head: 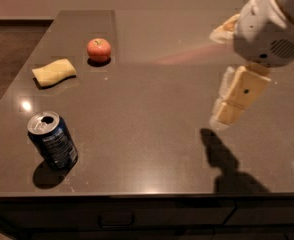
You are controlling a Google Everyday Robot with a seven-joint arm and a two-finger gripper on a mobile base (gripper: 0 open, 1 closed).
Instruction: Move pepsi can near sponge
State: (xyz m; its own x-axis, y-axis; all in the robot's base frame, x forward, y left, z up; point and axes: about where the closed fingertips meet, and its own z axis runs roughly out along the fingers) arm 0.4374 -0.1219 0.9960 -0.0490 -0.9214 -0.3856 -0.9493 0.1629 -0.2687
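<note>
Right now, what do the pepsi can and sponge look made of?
Pepsi can: likely aluminium, glossy dark blue side, silver top. Sponge: seemingly soft foam, matte pale yellow, wavy edges. Gripper hovers far from both, over the table.

The pepsi can (53, 140) stands upright at the near left of the bench (152, 129), dark blue with pale lettering and a silver top showing a dark opening. The sponge (54, 72), pale yellow and flat, lies farther back on the left, well apart from the can. The tool (223, 115) hangs above the right side.
</note>
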